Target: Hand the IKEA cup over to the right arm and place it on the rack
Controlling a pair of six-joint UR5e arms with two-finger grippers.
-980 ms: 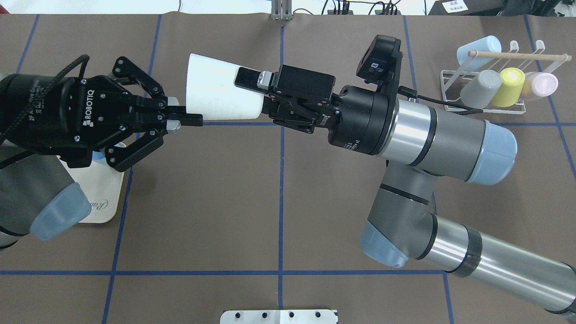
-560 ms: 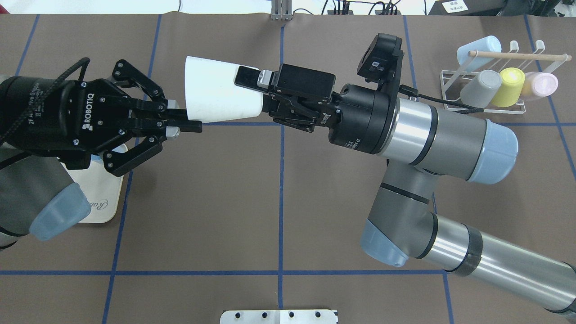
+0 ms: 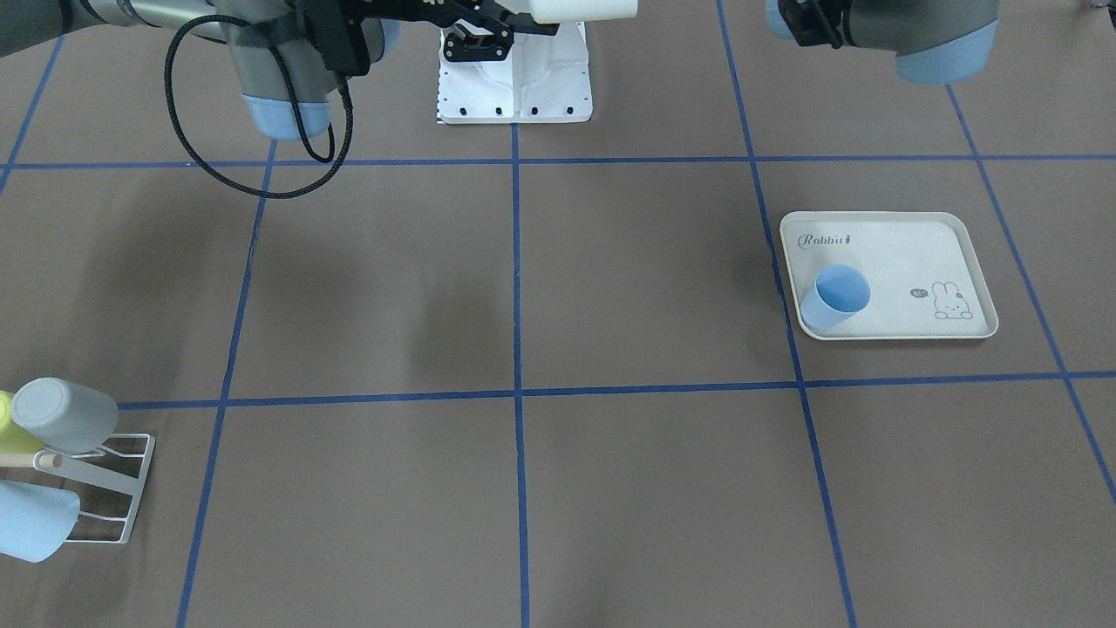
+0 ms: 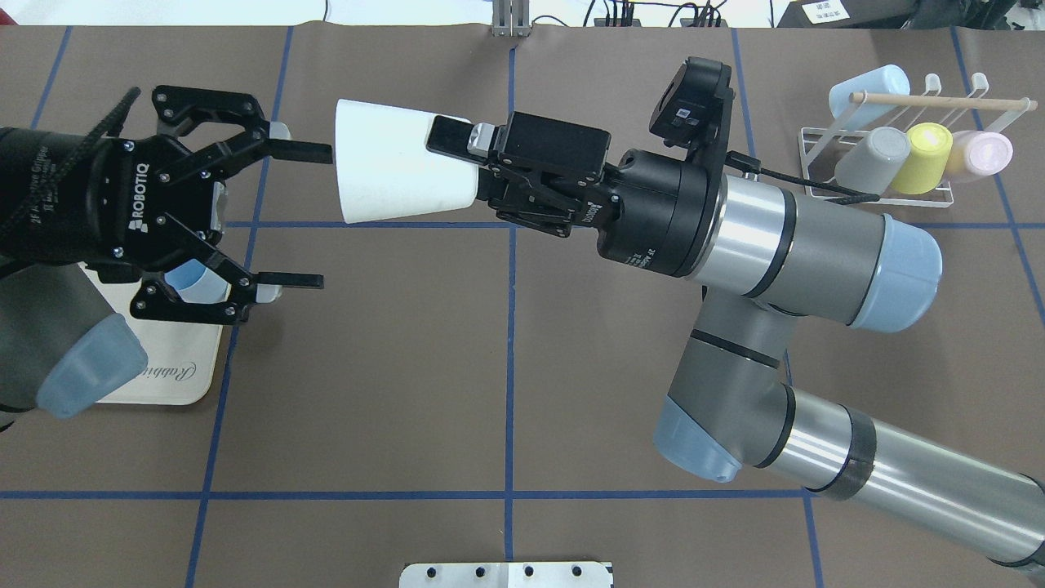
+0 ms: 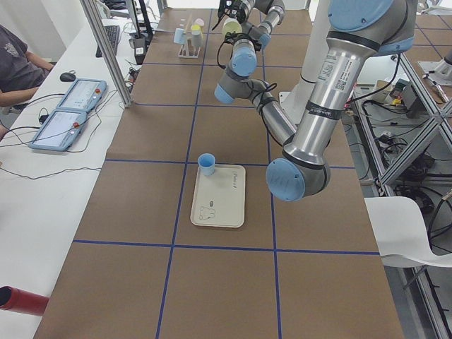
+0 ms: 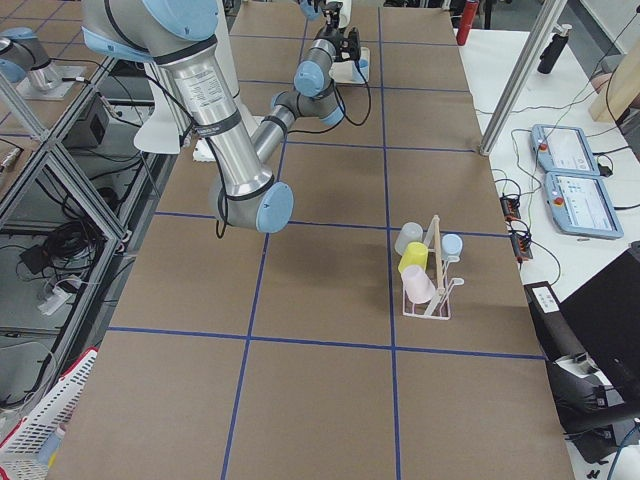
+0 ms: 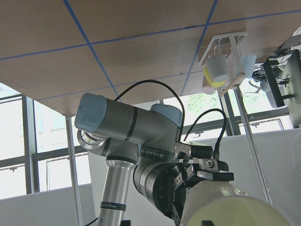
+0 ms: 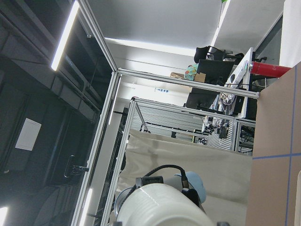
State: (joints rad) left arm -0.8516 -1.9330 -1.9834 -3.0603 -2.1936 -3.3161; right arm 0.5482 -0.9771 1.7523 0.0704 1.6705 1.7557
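Observation:
The white IKEA cup (image 4: 392, 175) hangs on its side in mid-air, wide mouth to the left. My right gripper (image 4: 457, 159) is shut on its narrow end. My left gripper (image 4: 310, 216) is open and empty, its fingertips just left of the cup's mouth and clear of it. In the front-facing view the cup (image 3: 582, 9) is cut off by the top edge. It fills the bottom of the left wrist view (image 7: 230, 207) and of the right wrist view (image 8: 160, 207). The white wire rack (image 4: 816, 175) with a wooden dowel stands far right, but far left in the front-facing view (image 3: 105, 488).
The rack holds several cups: light blue (image 4: 869, 86), grey (image 4: 872, 155), yellow (image 4: 922, 155), pink (image 4: 984, 151). A cream "Rabbit" tray (image 3: 898, 262) under my left arm carries a blue cup (image 3: 837, 296). A white base plate (image 4: 506, 574) sits at the near edge.
My left gripper was shut on the cup's rim; it has opened wide and drawn back to the left. The right gripper still holds the cup, nearly still.

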